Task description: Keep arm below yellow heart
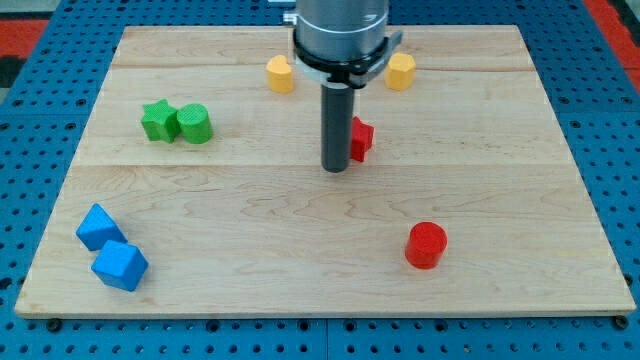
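1. Blue pegboard (40, 90) frames the scene on every side, and on it lies a pale wooden desk (300, 270) that carries eight small blocks.

2. Dominating the upper middle is the arm (338, 35), its grey housing narrowing to a dark rod. It carries no gripper, so nothing can stand apart or clamp; the rod only pushes.

3. Two blue blocks (110, 247), angular in shape, sit touching near the view's bottom left, well clear of the action.

4. A green star (156, 120) and a green cylinder (194, 124) sit side by side and touching at the view's left.

5. A red cylinder (426, 245) stands alone at the lower right. A second red block (362, 137) peeks out just right of the rod, its shape partly hidden.

6. Near the view's top are the left yellow block (280, 74) and the right yellow block (401, 71). Which is the yellow heart is too small to tell for sure, though the left one looks likelier.

7. My tip (335, 168) rests on the desk lower in the view than both yellow blocks and between them, touching neither. It already appears to meet the task, so holding position looks like the sensible call.
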`<state>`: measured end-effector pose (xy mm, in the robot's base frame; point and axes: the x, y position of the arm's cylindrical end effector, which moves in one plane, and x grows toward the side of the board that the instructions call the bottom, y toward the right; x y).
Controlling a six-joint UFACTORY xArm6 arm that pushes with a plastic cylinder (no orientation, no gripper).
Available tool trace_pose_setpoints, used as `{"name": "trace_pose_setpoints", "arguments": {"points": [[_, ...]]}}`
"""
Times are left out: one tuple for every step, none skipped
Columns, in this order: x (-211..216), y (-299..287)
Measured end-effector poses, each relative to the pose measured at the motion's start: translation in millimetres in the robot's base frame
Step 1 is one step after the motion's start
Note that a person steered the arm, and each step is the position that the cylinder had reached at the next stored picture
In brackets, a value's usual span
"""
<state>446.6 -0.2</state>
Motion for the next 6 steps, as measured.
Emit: {"name": "trace_pose_setpoints", "arguments": {"points": [[-13.2,-78.3],[-60.0,-91.1],[-63.2,-47.0],[-103.4,-49.2],[-116.2,-48.0],[-133.7,-61.4]]}}
